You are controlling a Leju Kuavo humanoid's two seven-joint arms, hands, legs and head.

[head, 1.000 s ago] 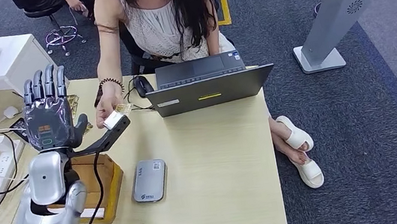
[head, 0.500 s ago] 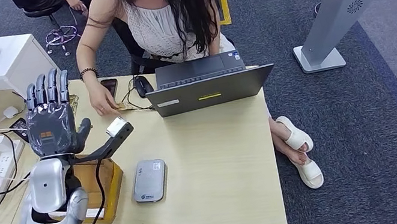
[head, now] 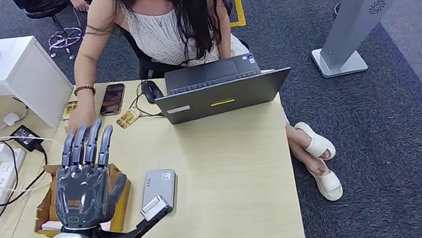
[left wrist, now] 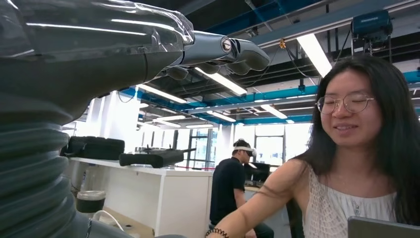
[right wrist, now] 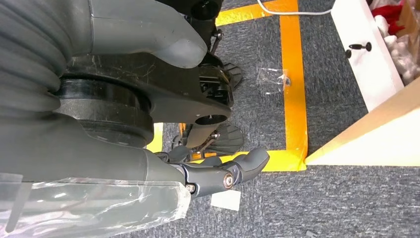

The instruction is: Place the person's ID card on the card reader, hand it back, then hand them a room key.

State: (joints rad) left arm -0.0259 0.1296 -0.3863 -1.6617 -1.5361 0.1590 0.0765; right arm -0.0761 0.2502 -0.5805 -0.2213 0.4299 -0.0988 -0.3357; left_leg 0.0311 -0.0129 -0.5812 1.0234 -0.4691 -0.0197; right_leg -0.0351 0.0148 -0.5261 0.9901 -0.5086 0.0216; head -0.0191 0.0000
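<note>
Grey card reader [head: 159, 191]: logo unreadable.

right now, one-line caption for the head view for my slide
Left hand open above the box, beside the card reader, while the person's hand rests on the table near a phone.

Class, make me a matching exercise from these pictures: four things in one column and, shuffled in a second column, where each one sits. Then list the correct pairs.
Things:
1. card reader
2. laptop
3. phone
4. left hand

Places:
A. open at the table's far edge, in front of the person
B. flat on the table just right of the wooden box
C. raised over the wooden box, fingers spread
D. lying between the person's hand and the laptop

Pairs: 1-B, 2-A, 3-D, 4-C
</note>
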